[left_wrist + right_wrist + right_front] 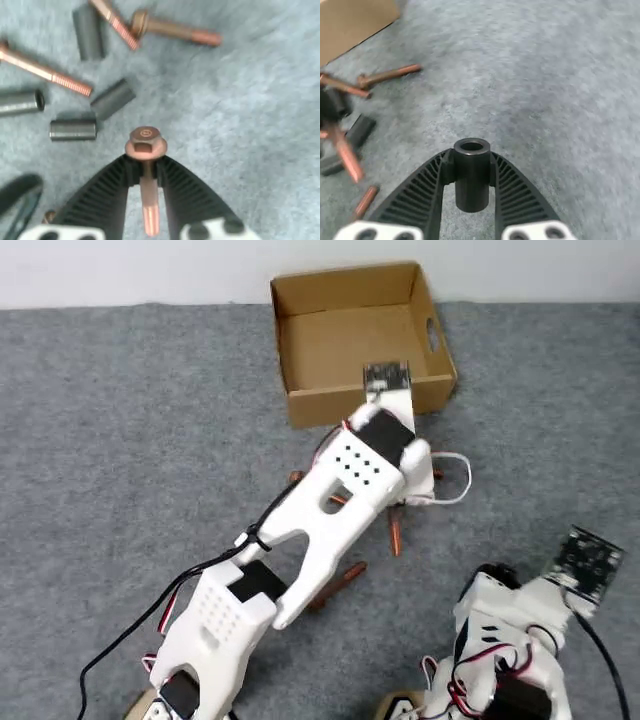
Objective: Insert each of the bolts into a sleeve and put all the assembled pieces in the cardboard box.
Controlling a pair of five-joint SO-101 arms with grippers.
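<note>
Left gripper (pixel 145 167) is clamped on a copper bolt (pixel 145 142) just below its head, with the shank lying between the jaws. Right gripper (pixel 471 170) is clamped on a black sleeve (pixel 471 187), open bore showing. Loose bolts (pixel 47 71) and sleeves (pixel 73 129) lie on grey carpet (pixel 260 125) near the left gripper; the cardboard box (pixel 340 405) stands beyond, at the far side.
</note>
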